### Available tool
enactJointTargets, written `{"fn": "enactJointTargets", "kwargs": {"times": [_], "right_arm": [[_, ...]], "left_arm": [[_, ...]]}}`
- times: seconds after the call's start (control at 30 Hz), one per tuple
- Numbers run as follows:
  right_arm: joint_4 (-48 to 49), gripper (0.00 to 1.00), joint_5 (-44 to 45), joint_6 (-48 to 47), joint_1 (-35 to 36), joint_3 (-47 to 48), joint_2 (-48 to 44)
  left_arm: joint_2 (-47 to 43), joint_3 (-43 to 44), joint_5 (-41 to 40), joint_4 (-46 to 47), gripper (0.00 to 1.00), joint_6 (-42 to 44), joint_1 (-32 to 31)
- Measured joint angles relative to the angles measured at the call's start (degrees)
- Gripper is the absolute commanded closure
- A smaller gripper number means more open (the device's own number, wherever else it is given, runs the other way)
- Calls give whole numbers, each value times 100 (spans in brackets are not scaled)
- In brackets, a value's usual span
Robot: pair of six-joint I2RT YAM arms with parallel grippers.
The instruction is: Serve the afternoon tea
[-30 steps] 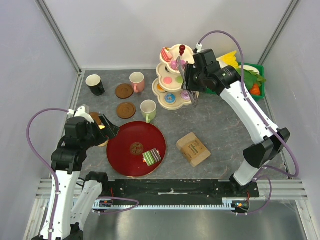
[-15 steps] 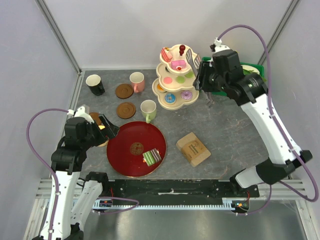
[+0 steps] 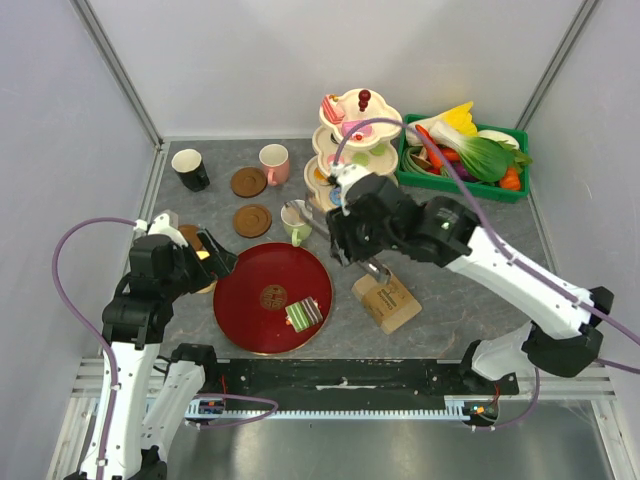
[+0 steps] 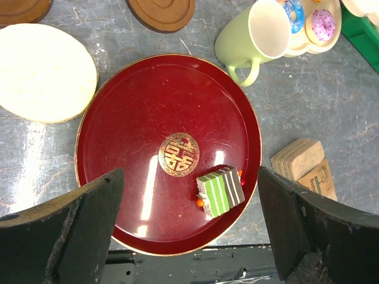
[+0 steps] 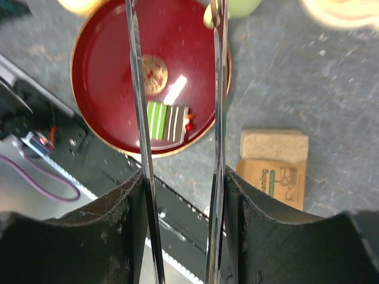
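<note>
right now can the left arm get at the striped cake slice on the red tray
Probably yes. The left gripper is open beside the red tray, the cake slice lies uncovered on it, and the right arm sits farther back.

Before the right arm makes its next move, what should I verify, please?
1. Grip of the right fingers on the tongs: ok, shut on them.
2. Pastry between the tong tips: cannot tell, tips outside the wrist view, tiny from above.
3. Free room on the red tray: ok, only one striped cake slice lies there.
4. The left fingers open and empty: ok.
5. Tongs apart from the pale-green mug: cannot tell.
</note>
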Motion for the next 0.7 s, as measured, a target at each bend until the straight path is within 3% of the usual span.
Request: {"fn": "enactJointTargets", "kwargs": {"times": [0.33, 0.5, 0.7], "right_arm": [[-457, 45, 96, 208, 1858, -922, 433], [-697, 45, 752, -105, 3023, -931, 927], [-1010, 44, 1694, -516, 3397, -918, 1818]], "left_arm": [[-50, -2, -118, -52, 1, 0, 0], [-103, -35, -118, -57, 1, 0, 0], [-155, -55, -105, -68, 1, 0, 0]]}}
